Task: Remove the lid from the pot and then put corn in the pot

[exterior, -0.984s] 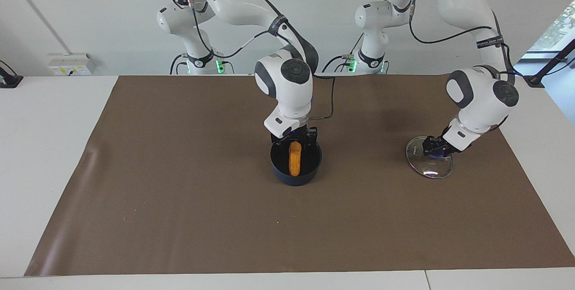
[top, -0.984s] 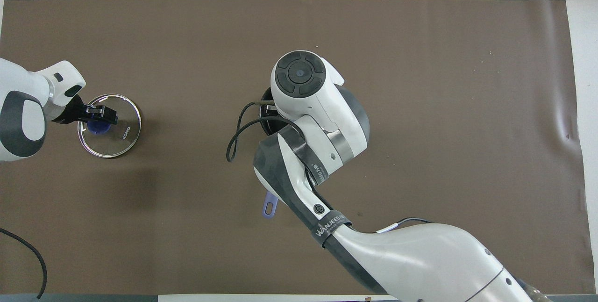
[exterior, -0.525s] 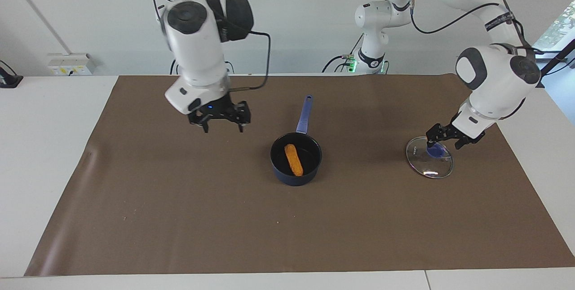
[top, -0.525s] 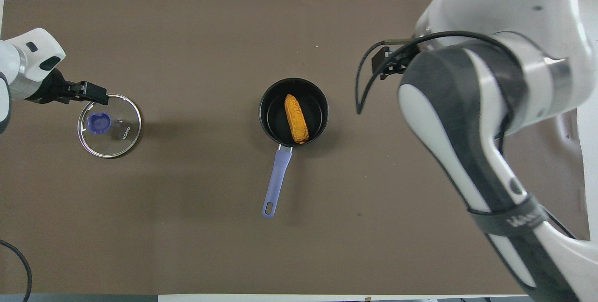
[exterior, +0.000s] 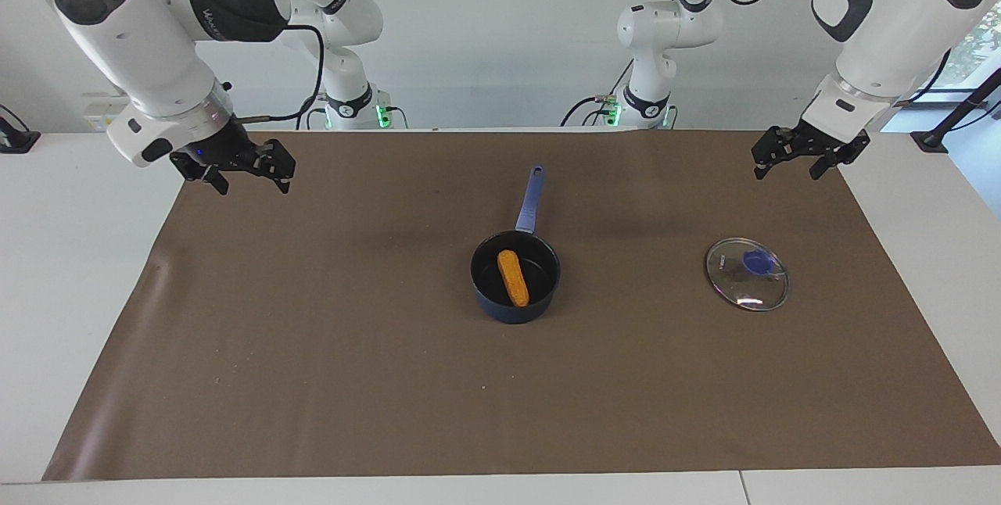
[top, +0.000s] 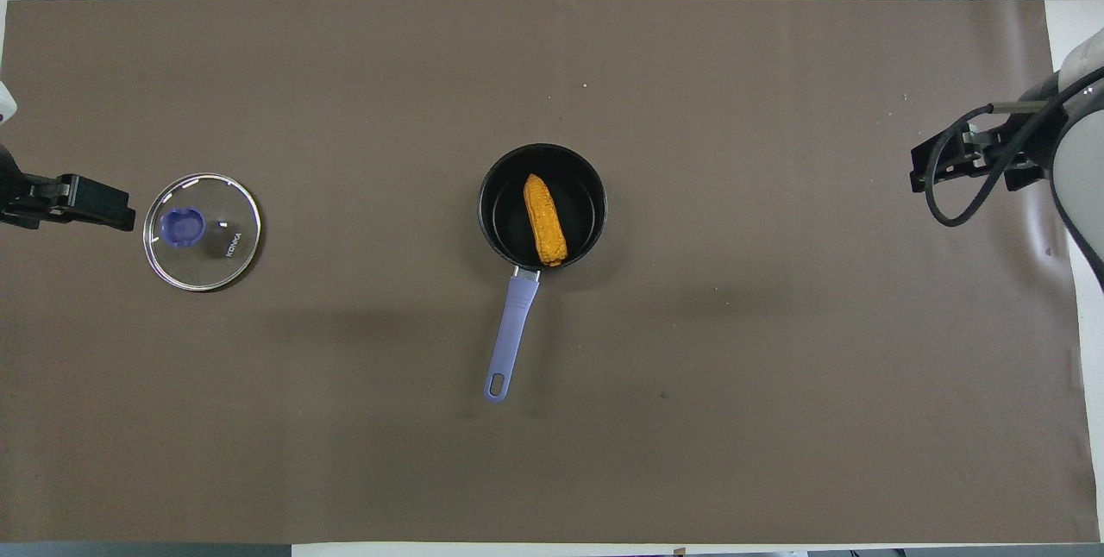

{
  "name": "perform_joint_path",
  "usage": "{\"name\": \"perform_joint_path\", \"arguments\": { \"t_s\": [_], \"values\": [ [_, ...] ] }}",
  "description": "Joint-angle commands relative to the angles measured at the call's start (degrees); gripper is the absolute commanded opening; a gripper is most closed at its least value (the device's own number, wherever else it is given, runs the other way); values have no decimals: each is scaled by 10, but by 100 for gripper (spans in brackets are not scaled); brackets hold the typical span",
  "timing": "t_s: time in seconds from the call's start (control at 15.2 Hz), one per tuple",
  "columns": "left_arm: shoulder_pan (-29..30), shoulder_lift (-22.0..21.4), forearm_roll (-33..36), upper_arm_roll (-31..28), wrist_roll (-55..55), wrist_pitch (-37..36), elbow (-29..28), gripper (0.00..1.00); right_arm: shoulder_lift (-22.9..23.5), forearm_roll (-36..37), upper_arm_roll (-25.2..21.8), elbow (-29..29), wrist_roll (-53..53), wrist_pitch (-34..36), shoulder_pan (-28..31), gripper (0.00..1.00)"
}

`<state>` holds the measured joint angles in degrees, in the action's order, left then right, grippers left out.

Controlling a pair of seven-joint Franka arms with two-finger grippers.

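Note:
The dark blue pot (exterior: 508, 311) stands mid-table with its handle (exterior: 529, 200) pointing toward the robots; it also shows in the overhead view (top: 495, 205). The yellow-orange corn (exterior: 512, 277) lies inside the pot, also seen in the overhead view (top: 545, 219). The glass lid (exterior: 735, 286) with its blue knob lies flat on the mat toward the left arm's end, also in the overhead view (top: 216, 255). My left gripper (exterior: 805, 159) is open and empty, raised over the mat's edge at the left arm's end. My right gripper (exterior: 244, 173) is open and empty, raised over the mat's edge at the right arm's end.
A brown mat (exterior: 313, 349) covers most of the white table. Cables hang from both arms; the right arm's cable (top: 953, 195) loops by its gripper in the overhead view.
The right gripper let go of the corn in the pot, rose and swung out to its end of the table. The left gripper released the lid's knob, rose and drew back.

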<state>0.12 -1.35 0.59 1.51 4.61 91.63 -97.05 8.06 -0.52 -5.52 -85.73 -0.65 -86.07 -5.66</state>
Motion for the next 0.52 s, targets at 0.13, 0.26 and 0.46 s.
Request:
{"name": "perform_joint_path", "arguments": {
  "t_s": [0.13, 0.26, 0.46],
  "values": [
    [-24, -32, 12, -8, -12, 28, -68, 100, -33, 10, 10, -51, 3, -19, 6, 100],
    [-39, -25, 10, -8, -28, 30, -52, 100, -42, 11, 10, -56, 6, -17, 6, 100],
    [-52, -13, 12, -8, -48, 7, -18, 100, -61, 12, 10, -73, 4, -20, 4, 100]
  ]
}}
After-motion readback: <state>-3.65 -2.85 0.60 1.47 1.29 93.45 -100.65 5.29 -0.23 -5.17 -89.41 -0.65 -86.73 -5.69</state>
